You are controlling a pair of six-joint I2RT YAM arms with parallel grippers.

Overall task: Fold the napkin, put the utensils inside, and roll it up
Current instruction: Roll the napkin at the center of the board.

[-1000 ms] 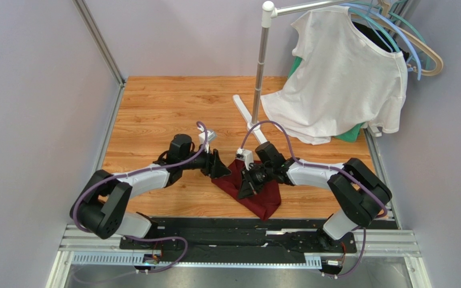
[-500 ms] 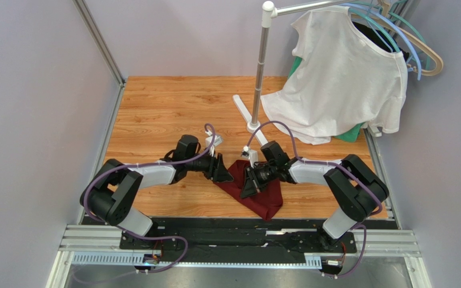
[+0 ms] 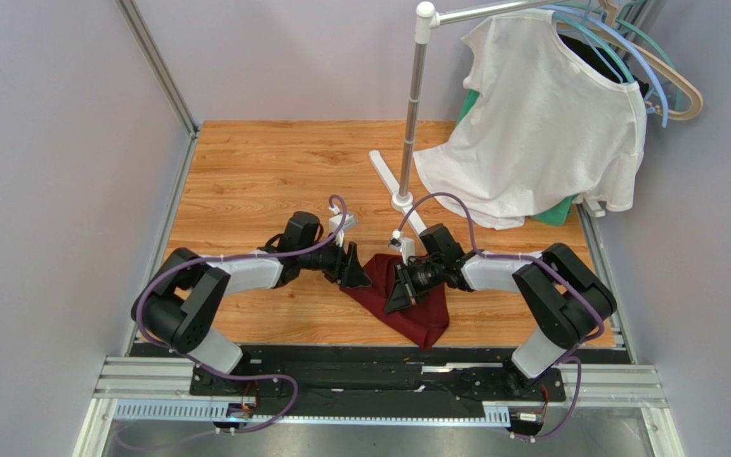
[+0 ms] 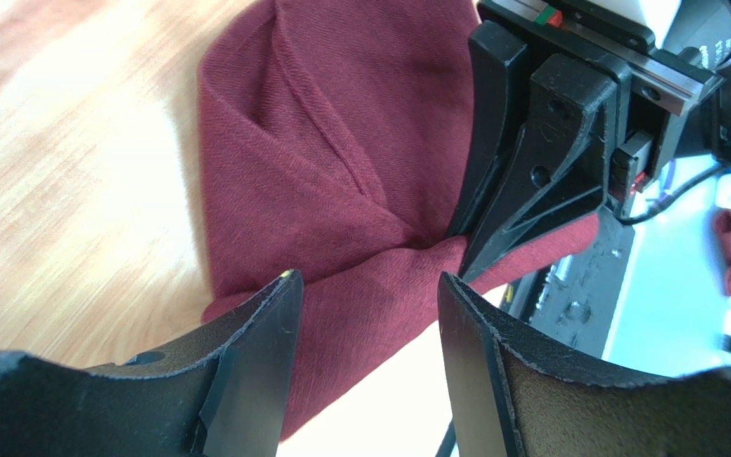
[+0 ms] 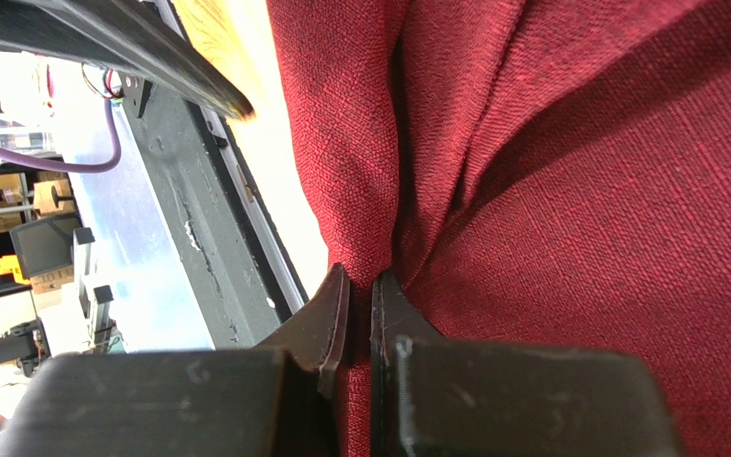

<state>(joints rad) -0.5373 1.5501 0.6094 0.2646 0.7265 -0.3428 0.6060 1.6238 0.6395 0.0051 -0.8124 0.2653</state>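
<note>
Top external: left tool (image 3: 360,274) spread, advanced to napkin (image 3: 423,314); right tool (image 3: 399,293) pinching napkin.

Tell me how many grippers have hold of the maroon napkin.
1. The right gripper is shut on a fold of the napkin; the left gripper is open over its edge, holding nothing.

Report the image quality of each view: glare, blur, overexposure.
Top external: evenly lit and sharp, with soft shadows only. Left wrist: glare washes out the wood grain of the table at left, and the background to the right of the napkin is blown out. Right wrist: the napkin's weave is crisp, the area beyond the table edge is overexposed, and the right gripper sits dark in the foreground.
</note>
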